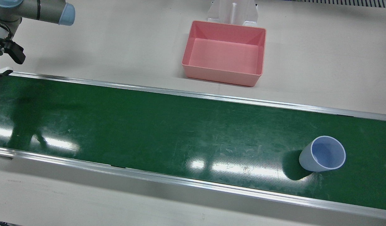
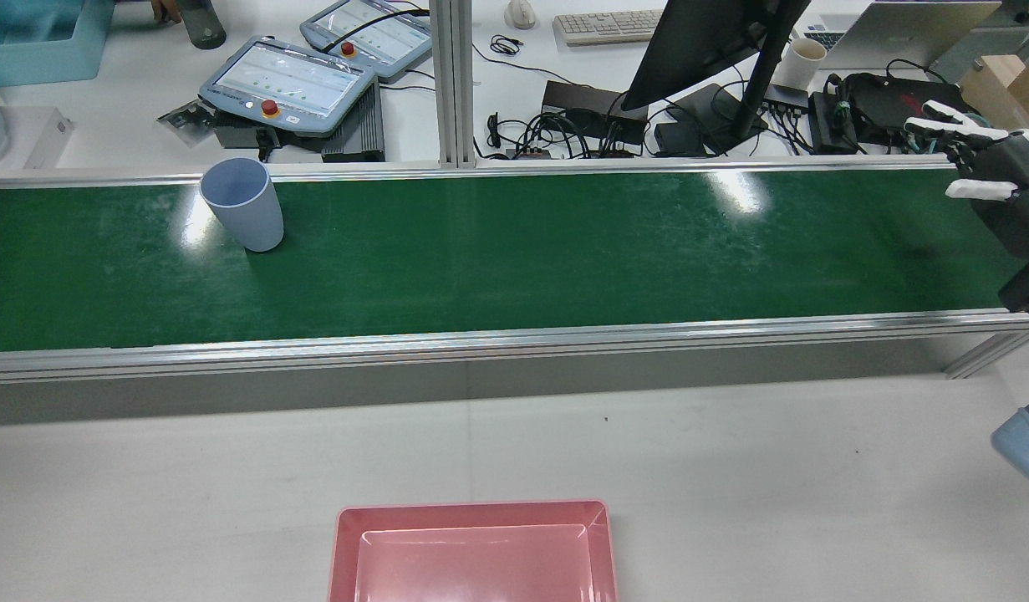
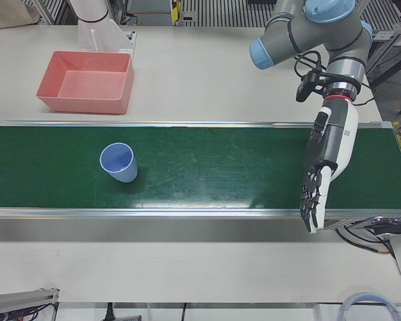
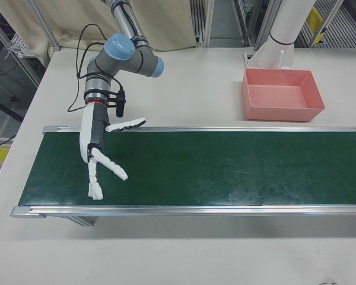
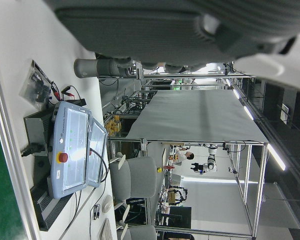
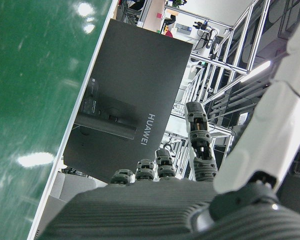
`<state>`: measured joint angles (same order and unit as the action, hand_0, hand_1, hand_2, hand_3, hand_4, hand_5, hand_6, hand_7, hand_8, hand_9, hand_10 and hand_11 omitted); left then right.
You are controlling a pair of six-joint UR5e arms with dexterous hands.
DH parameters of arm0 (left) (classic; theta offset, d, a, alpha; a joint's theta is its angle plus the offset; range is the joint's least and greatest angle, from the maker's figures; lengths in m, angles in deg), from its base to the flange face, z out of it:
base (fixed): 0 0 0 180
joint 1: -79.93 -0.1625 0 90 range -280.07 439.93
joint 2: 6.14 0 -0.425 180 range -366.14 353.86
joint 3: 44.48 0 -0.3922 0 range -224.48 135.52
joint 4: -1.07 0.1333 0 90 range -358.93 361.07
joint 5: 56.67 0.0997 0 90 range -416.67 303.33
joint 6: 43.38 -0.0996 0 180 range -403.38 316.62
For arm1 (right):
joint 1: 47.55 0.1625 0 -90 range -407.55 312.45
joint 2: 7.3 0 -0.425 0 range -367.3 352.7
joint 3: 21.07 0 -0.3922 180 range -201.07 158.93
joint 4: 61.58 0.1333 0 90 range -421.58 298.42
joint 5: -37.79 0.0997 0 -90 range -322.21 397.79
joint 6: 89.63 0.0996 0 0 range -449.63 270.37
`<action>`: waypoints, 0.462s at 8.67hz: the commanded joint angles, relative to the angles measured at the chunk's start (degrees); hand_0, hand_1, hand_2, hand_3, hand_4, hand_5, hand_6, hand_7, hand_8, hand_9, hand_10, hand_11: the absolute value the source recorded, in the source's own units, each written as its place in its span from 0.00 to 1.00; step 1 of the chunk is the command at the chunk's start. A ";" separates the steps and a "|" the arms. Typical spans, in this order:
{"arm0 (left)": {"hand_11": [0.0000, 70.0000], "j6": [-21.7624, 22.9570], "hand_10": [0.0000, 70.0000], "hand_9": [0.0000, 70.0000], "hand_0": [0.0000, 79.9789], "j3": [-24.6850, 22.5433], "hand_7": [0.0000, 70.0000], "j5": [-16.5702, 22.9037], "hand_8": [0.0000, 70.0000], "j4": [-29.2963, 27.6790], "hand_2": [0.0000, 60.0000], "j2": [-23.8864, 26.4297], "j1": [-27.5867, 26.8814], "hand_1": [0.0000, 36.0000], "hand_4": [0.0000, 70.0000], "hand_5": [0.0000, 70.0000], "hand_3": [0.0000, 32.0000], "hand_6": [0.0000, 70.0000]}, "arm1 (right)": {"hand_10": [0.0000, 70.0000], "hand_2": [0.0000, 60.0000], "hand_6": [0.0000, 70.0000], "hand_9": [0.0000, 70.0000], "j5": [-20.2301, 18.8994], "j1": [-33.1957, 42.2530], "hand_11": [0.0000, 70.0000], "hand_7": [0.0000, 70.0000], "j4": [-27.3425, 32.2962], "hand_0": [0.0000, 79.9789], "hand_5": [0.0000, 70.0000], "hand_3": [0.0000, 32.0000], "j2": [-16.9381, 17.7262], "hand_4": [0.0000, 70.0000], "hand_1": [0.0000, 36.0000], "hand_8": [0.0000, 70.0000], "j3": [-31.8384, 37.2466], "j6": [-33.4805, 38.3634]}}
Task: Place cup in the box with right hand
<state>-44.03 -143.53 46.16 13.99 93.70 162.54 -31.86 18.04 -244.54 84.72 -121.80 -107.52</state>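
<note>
nothing done yet: the cup (image 1: 323, 153) stands untouched at the lower right of the front view on the belt (image 1: 149, 125), the right hand (image 4: 101, 157) hangs splayed and empty far off, the box (image 1: 224, 51) empty.

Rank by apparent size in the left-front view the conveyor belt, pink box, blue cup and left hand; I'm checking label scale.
1. Green conveyor belt
2. Pink box
3. Left hand, long but narrow, so close to the box
4. Blue cup
</note>
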 commanded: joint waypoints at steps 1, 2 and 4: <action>0.00 0.03 0.00 0.00 0.00 0.00 0.00 0.00 0.00 0.00 0.00 0.00 0.00 0.00 0.00 0.00 0.00 0.00 | 0.02 0.18 0.06 0.13 -0.05 0.23 0.05 0.24 0.06 0.54 0.03 0.00 -0.09 0.27 0.19 0.05 0.00 0.13; 0.00 0.03 0.00 0.00 0.00 0.00 0.00 0.00 0.00 0.00 0.00 0.00 0.00 0.00 0.00 0.00 0.00 0.00 | 0.03 0.04 0.06 0.14 -0.05 0.23 0.05 0.25 0.06 0.57 0.03 0.00 -0.18 0.34 0.09 0.05 0.00 0.13; 0.00 0.03 0.00 0.00 0.00 0.00 0.00 0.00 0.00 0.00 0.00 0.00 0.00 0.00 0.00 0.00 0.00 0.00 | 0.03 0.00 0.06 0.14 -0.05 0.50 0.05 0.26 0.06 0.57 0.02 0.00 -0.18 0.38 0.02 0.05 0.00 0.22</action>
<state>-44.00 -143.53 46.16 13.99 93.70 162.54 -31.88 18.32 -244.48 84.59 -121.79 -107.37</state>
